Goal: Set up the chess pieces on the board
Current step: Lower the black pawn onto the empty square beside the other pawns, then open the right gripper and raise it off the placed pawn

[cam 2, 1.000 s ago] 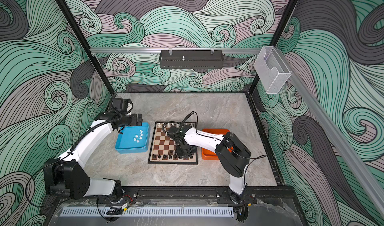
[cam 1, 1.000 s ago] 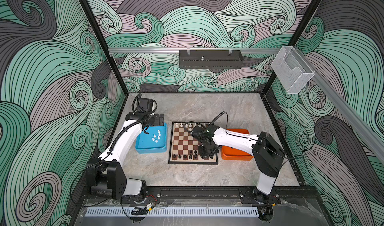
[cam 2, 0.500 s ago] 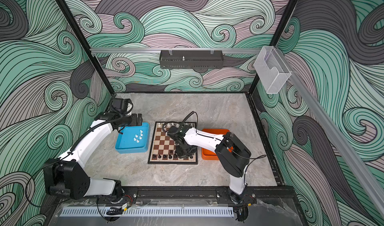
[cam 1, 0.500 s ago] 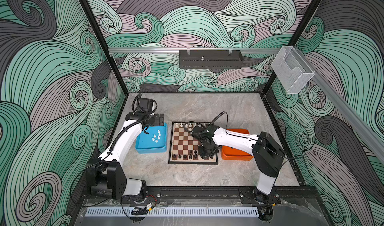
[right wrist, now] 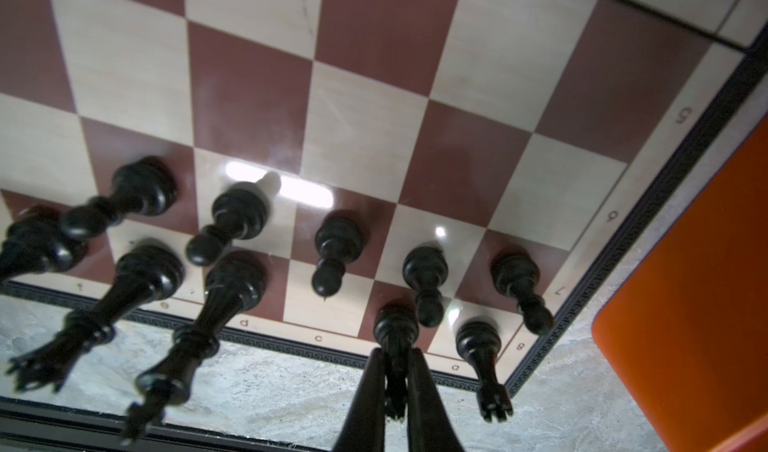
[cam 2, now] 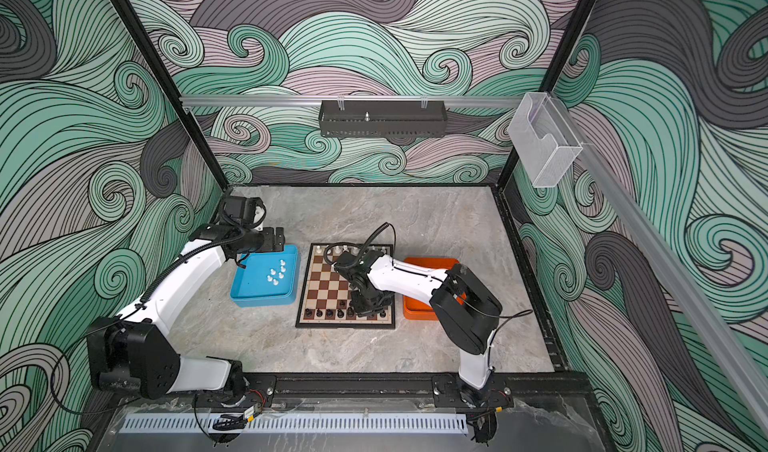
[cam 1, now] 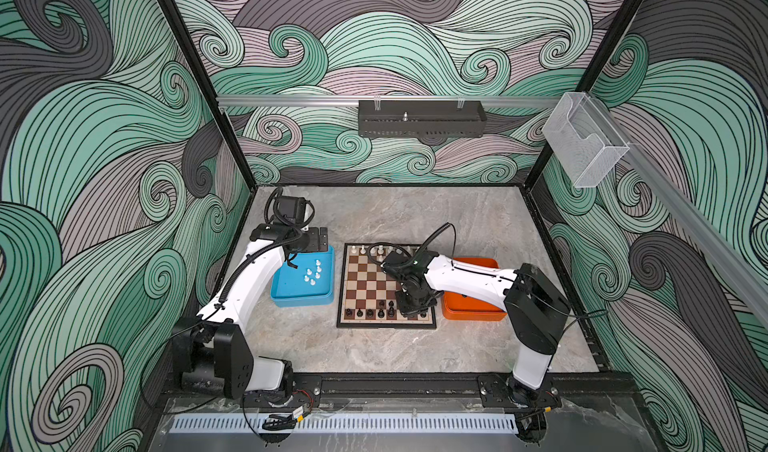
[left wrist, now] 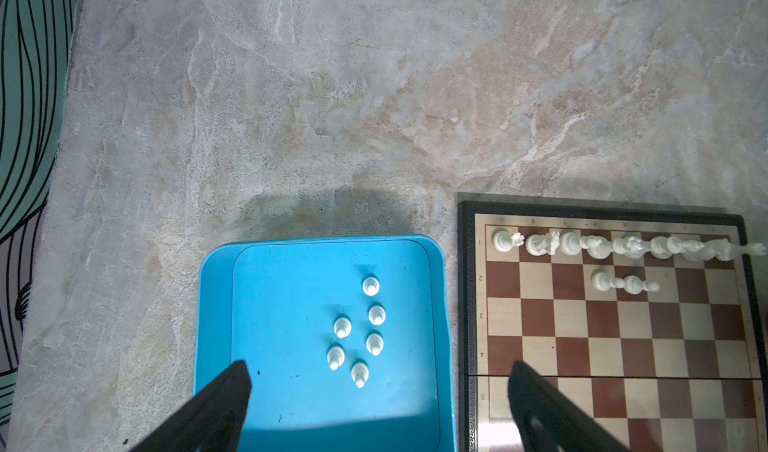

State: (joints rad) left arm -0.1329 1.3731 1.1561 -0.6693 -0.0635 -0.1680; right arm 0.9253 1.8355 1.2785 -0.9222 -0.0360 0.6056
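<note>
On the board (right wrist: 365, 109), the right end effector (right wrist: 395, 356) pinches a slim black piece (right wrist: 395, 325); left end effector (left wrist: 380, 371) gapes empty.

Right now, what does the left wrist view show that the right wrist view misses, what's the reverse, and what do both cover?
Left wrist only: blue tray holding six white pawns, a row of white pieces and two white pawns on the board, the open left end effector. Right wrist only: black pieces, the orange tray, the right end effector shut on one black piece in the edge row. Both: the board and the stone table.
</note>
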